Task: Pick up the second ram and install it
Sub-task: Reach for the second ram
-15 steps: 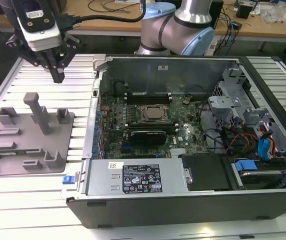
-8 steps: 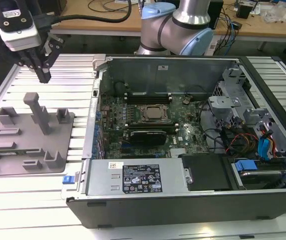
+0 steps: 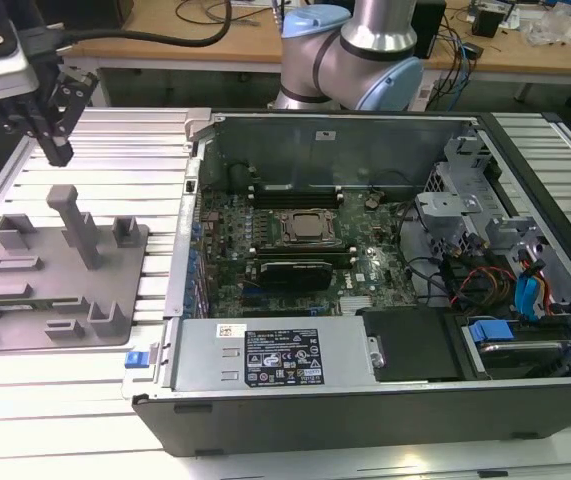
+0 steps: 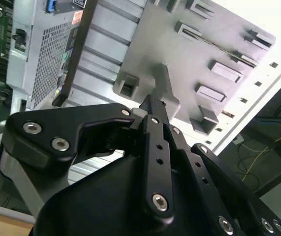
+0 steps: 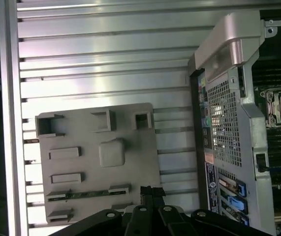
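- the second ram (image 5: 83, 194) was seen only edge-on, as a thin dark-green line; its chips and flat faces could not be made out.
- it was stood on its long edge in a grey fixture plate (image 5: 130, 147), its ends seated in two small slotted blocks.
- its long axis was laid parallel to the ribs of the aluminium table (image 5: 106, 59), with one end pointed toward the open computer case (image 5: 229, 128), from which it was well apart.
- in the exterior view, that part of the plate was too faint for the stick to be picked out with certainty.
- the gripper (image 3: 58, 152) was held in the air above the plate, near a tall grey post (image 3: 77, 225) and clear of the ram.
- its fingers (image 4: 152, 110) were seen pressed together at the tips, with nothing pinched between them.
- in both wrist views, much of the plate's near side was covered by the gripper's black linkage.
- inside the case, the motherboard (image 3: 365, 270) and processor socket (image 3: 305, 228) were exposed; its right side, in the exterior view, was cut off by the picture's edge.
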{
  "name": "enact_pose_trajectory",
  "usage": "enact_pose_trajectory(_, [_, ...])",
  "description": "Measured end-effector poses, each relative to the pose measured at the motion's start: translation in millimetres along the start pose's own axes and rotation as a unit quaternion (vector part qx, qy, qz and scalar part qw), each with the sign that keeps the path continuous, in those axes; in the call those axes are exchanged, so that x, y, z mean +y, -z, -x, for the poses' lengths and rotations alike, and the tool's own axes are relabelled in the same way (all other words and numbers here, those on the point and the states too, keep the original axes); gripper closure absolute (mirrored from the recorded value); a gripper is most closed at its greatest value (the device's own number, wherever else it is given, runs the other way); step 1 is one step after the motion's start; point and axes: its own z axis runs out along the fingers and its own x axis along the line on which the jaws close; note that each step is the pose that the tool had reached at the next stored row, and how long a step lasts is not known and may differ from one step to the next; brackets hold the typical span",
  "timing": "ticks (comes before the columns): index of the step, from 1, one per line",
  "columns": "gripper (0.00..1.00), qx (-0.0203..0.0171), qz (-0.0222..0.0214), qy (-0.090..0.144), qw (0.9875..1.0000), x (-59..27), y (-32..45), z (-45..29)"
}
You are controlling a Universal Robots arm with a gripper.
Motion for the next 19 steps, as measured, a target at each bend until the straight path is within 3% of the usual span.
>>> enact_pose_trajectory(4, [0.92,-0.0001,0.0000,0.000,1.0000,-0.8,0.1,-10.7])
enact_pose_trajectory(10, [0.92,-0.0006,0.0001,0.000,1.0000,-3.3,0.0,-43.8])
enact_pose_trajectory(13, [0.92,-0.0009,0.0001,0.000,1.0000,-4.0,-0.5,-53.3])
enact_pose_trajectory(14, [0.92,-0.0011,0.0001,0.000,1.0000,-4.6,-0.9,-60.6])
enact_pose_trajectory(19, [0.92,-0.0014,0.0001,0.000,1.0000,-5.7,-4.7,-72.6])
